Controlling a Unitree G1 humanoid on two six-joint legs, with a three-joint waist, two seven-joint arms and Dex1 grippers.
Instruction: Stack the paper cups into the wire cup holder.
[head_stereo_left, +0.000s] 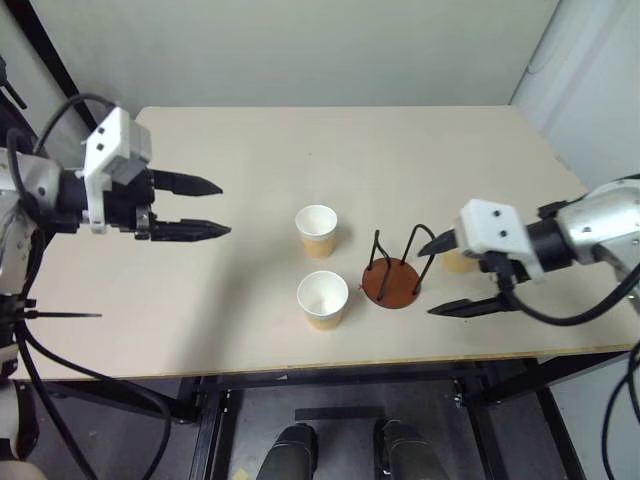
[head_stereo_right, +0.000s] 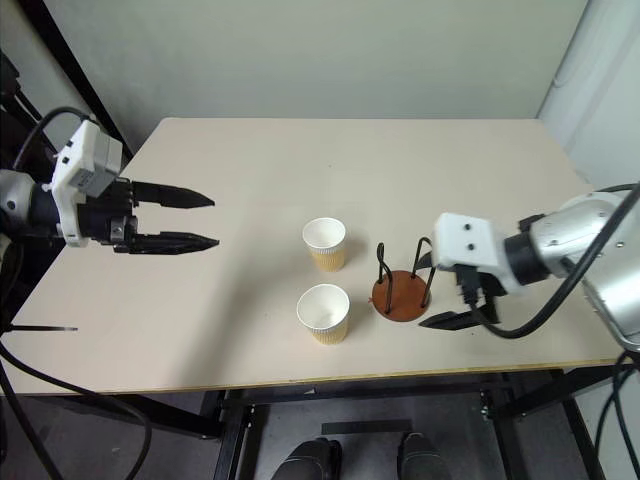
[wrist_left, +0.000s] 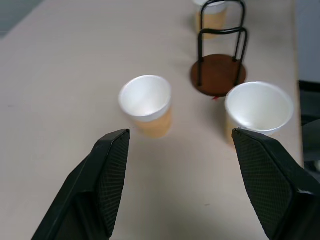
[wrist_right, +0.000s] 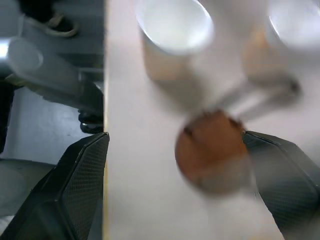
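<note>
Paper cups (head_stereo_left: 317, 232) look light & crushable, so I'd pinch gently just under the rim; two are sitting upright between the pincers, a third (wrist_left: 212, 16) beyond the empty wire cup holder (head_stereo_left: 392, 276). Left gripper (head_stereo_left: 205, 208) is hovering level w/ jaws apart, well short of them. Right gripper (head_stereo_left: 447, 275) is hanging wide open, holding nothing, just beside the holder.
</note>
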